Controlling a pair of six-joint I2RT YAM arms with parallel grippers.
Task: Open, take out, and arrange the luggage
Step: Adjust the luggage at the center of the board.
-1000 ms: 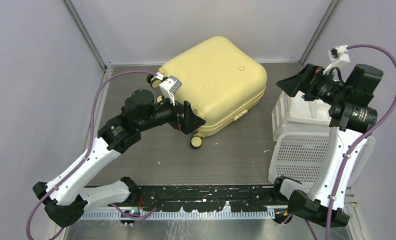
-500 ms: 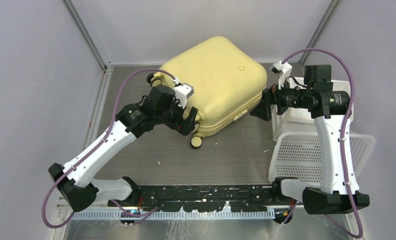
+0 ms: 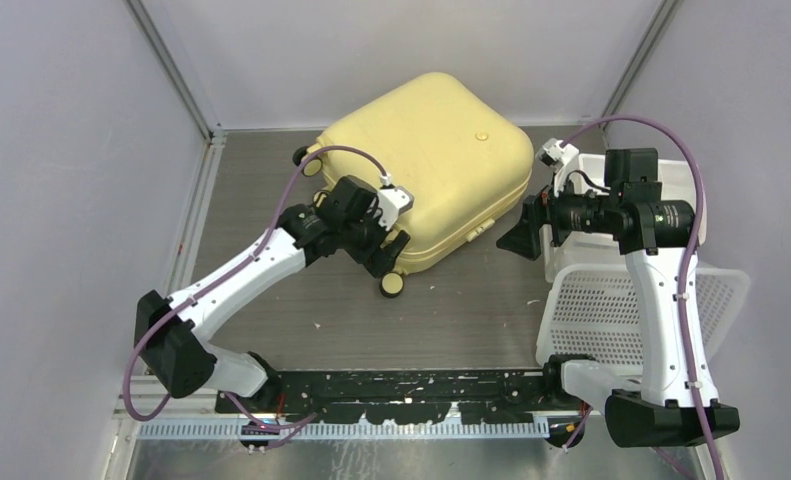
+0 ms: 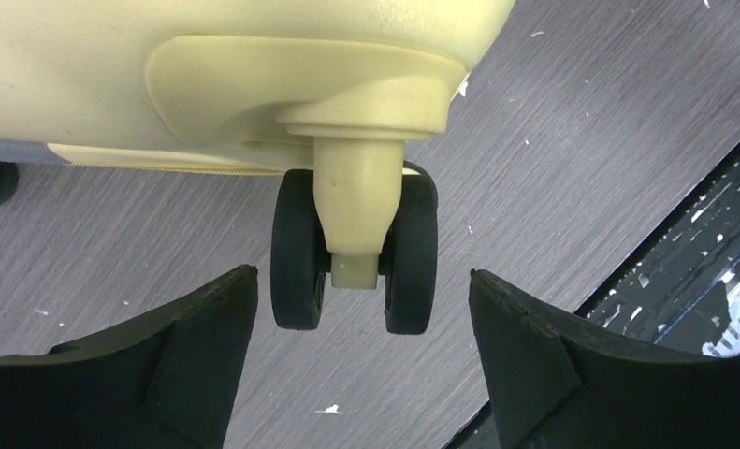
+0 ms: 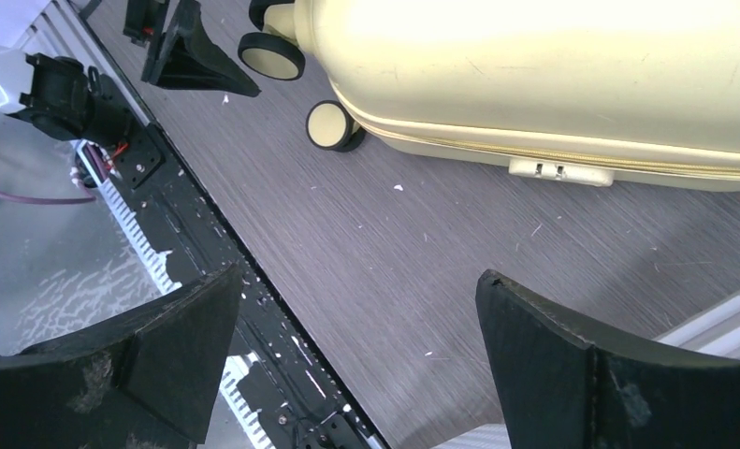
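We see the closed luggage (image 3: 426,165) flat at the back of the table (image 3: 451,310), its caster wheel (image 4: 352,248) at twelve o'clock between the tips of the wide left claw (image 4: 361,274), untouched, and the wide right claw (image 5: 358,274) farther off at its three o'clock.

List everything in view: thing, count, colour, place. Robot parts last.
luggage: one, pale yellow, closed, lying flat at the table's far middle
caster wheels: at least three seen, black and cream, along the luggage's left end
basket: one, white, perforated, near right of the table
bin: one, white, just behind the basket
table: one, dark grey wood grain
left gripper: one, black fingers open either side of a caster wheel, not touching it
right gripper: one, black fingers open, over bare table beside the luggage
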